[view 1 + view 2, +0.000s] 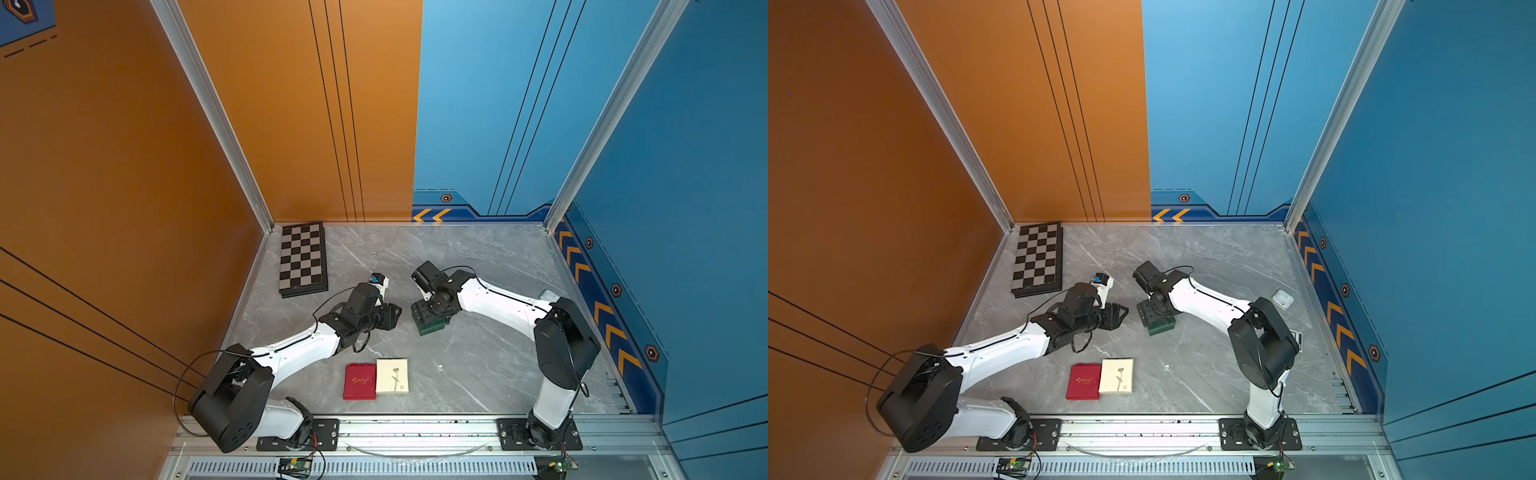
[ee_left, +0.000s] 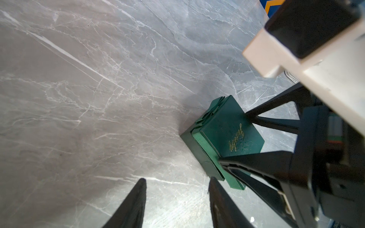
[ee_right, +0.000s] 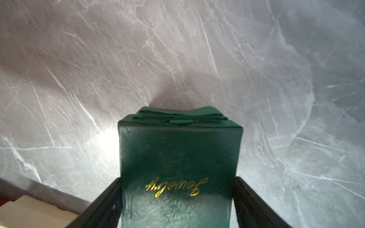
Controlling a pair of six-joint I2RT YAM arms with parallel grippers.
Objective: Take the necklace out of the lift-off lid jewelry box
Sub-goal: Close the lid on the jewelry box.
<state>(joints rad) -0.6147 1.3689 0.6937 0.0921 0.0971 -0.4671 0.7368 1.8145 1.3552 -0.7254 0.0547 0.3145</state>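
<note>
- To clear the lid (image 2: pixel 227 130), lift straight up, slow; pin the base (image 2: pixel 194 150) with left claw (image 2: pixel 177 179) if dragged along.
- Right claw (image 3: pixel 177 177): clamped wide across lid flanks of jewelry box (image 1: pixel 432 328) on bench (image 1: pixel 478 365).
- Left claw: half open, empty, just beside box.
- Necklace: in view, presumably the small silvery chain on bench near chessboard.

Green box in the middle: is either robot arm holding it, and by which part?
The right pincer grips the green jewelry box by two opposite sides of its lid. The left pincer is open, empty.
</note>
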